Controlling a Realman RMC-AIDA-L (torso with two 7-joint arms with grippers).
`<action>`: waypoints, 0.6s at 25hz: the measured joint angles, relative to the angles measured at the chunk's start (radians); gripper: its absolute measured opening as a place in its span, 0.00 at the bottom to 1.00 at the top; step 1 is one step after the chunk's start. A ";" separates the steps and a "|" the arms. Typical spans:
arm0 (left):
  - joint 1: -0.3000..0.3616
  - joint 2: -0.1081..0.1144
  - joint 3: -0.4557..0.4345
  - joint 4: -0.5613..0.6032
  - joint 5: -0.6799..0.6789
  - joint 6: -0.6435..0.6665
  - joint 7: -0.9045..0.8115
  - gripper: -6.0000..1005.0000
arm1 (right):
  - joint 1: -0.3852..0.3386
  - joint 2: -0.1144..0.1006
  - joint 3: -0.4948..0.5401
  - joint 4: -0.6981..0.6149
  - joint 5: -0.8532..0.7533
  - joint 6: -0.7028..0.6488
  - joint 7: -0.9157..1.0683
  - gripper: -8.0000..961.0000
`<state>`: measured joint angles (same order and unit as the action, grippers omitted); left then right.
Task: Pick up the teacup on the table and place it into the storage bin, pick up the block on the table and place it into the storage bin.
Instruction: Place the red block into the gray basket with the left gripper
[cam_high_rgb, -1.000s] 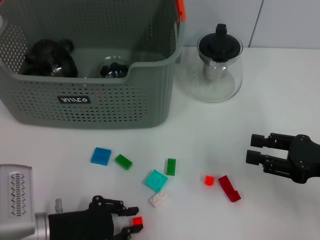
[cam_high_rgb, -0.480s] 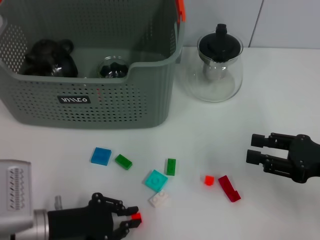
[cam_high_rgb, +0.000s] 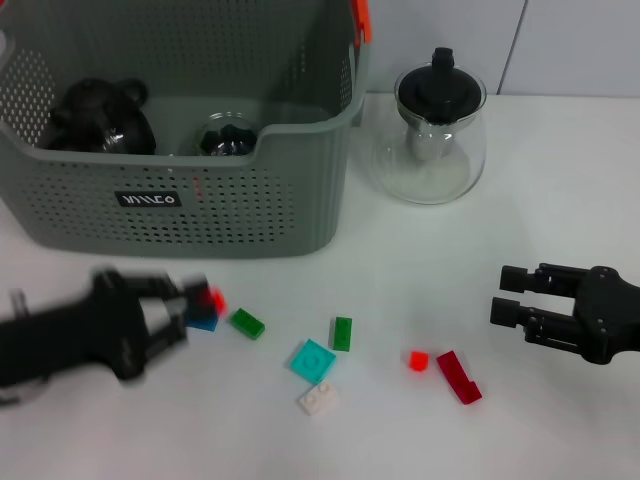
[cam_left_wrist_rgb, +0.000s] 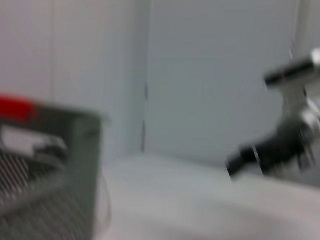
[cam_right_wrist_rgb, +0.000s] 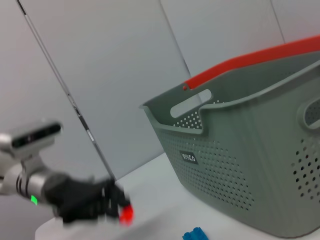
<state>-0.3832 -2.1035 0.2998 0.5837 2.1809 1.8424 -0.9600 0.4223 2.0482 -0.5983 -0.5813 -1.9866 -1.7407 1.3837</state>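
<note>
I count one storage bin (cam_high_rgb: 250, 200) with two dark glass pots inside, a big one (cam_high_rgb: 98, 117) and a small one (cam_high_rgb: 226, 137). One glass teapot (cam_high_rgb: 436, 135) stands on the table. Blocks: three red (cam_high_rgb: 211, 298) (cam_high_rgb: 418, 360) (cam_high_rgb: 458, 377), two green (cam_high_rgb: 247, 323) (cam_high_rgb: 342, 333), one blue (cam_high_rgb: 204, 321), one teal (cam_high_rgb: 312, 360), one white (cam_high_rgb: 318, 399), eight altogether. And my two grippers, left (cam_high_rgb: 170, 310) and right (cam_high_rgb: 510, 295).
</note>
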 joint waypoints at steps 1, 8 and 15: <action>-0.013 0.007 -0.027 0.007 -0.013 0.021 -0.021 0.19 | 0.001 0.000 0.000 0.000 0.000 0.000 -0.001 0.61; -0.130 0.059 -0.108 0.122 -0.184 0.052 -0.343 0.19 | 0.005 0.001 -0.004 0.000 0.000 0.001 -0.001 0.61; -0.272 0.120 -0.009 0.259 -0.203 -0.193 -0.674 0.20 | 0.007 0.001 -0.005 0.000 0.000 0.001 -0.005 0.61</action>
<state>-0.6552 -1.9834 0.2910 0.8432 1.9783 1.6494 -1.6340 0.4289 2.0495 -0.6029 -0.5813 -1.9864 -1.7394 1.3786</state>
